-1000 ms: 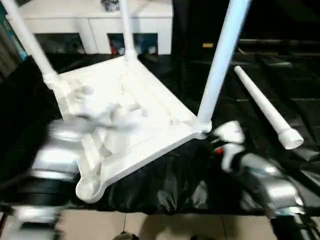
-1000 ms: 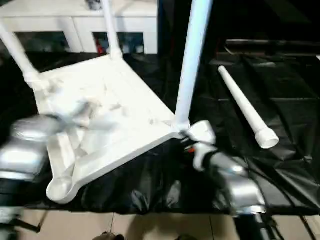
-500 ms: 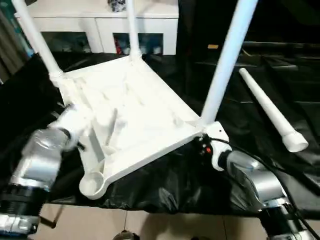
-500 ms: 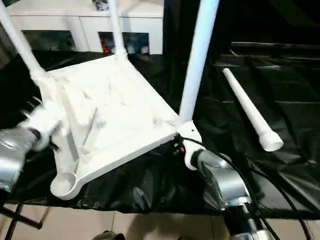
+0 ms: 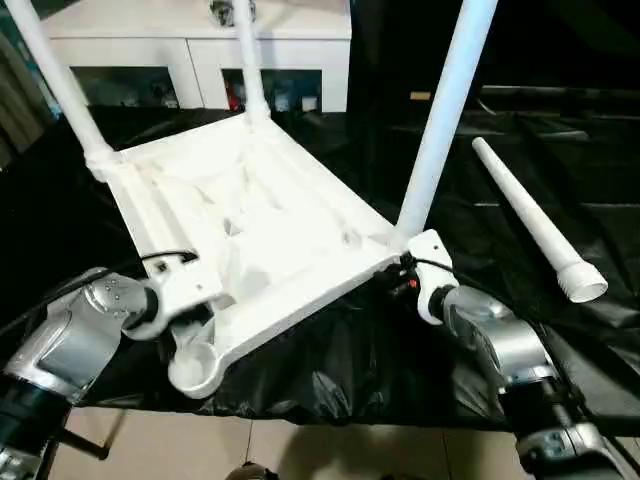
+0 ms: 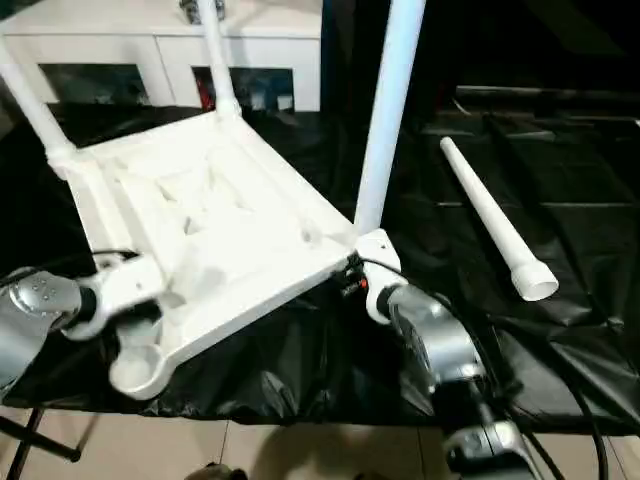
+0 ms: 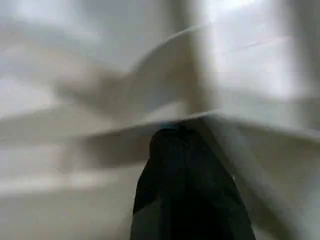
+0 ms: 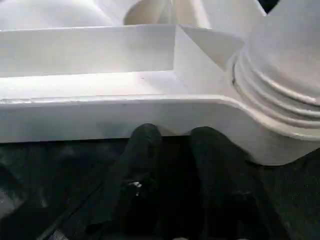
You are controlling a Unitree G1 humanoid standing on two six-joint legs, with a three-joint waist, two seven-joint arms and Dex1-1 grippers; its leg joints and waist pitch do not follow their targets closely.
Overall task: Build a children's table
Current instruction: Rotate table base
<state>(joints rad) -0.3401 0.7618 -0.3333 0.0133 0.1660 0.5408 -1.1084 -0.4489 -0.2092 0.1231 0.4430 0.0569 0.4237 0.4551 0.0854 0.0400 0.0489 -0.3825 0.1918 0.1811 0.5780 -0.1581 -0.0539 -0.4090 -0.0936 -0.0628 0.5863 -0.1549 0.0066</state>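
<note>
The children's table (image 5: 260,220) lies upside down on a tabletop draped in a black sheet (image 5: 330,370), ribbed underside facing up; three white legs stand up from its corners, at 10 o'clock (image 5: 55,85), 12 o'clock (image 5: 250,60) and 4 o'clock (image 5: 440,120) of its middle as the head camera sees it; the corner socket (image 5: 195,368) at 7 o'clock is empty and lies just short of the sheet's front edge. A loose leg (image 5: 530,215) lies flat on the sheet at 3 o'clock, well apart from the table, flared end nearest the robot. The left tool (image 7: 176,134) is closed, its fingers pressed together with nothing between them, against the white plastic just beside the empty socket. The right tool (image 8: 175,132) sits at the rim below the 4 o'clock corner; its fingers (image 8: 145,137) stand slightly apart, tips at the rim, gripping nothing. A white cabinet (image 5: 200,40) stands behind at 12 o'clock.
</note>
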